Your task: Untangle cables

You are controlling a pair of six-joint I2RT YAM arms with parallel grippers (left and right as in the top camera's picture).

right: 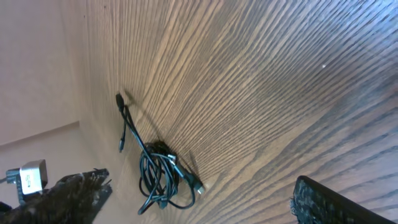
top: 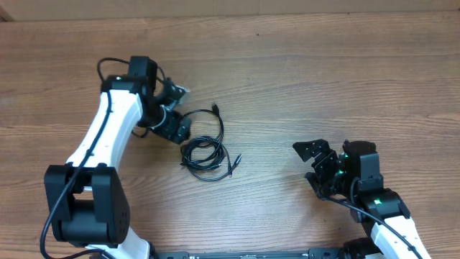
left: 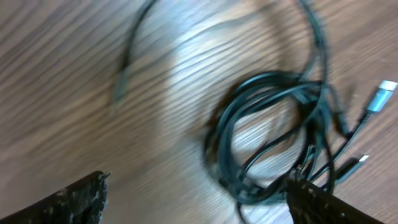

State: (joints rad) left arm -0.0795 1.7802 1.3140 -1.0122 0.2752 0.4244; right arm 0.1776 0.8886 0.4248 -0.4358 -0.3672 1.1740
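Between the fingers of the left pincer (left: pixel 196 196): bare wood of the tabletop (left: pixel 124 137); the fingers stand far apart and hold nothing.
At its finger (left: pixel 323 205) on the right of the wrist view: the rim of the coil runs right up to the tip; I cannot tell whether it touches.
Just ahead of the left pincer: the cables (left: pixel 221 143), thin black cords wound into one loose, tangled coil lying flat on the tabletop.
On the coil's side away from that pincer's middle: a silvery plug (left: pixel 380 98) and a slimmer plug (left: pixel 357 163) poke out past the loops.
Beside the left pincer, from overhead: one loose cord (top: pixel 221 128) leaves the coil, arcs round and runs back toward the pincer, its end near the fingers.
Well beyond the coil: the right pincer (top: pixel 310 165), on the coil's opposite side and well apart from it, spread fully open with nothing in it, over bare wood.
Ahead of the right pincer, from its own wrist view: the same coil, far off, in line with the gap between its fingers.
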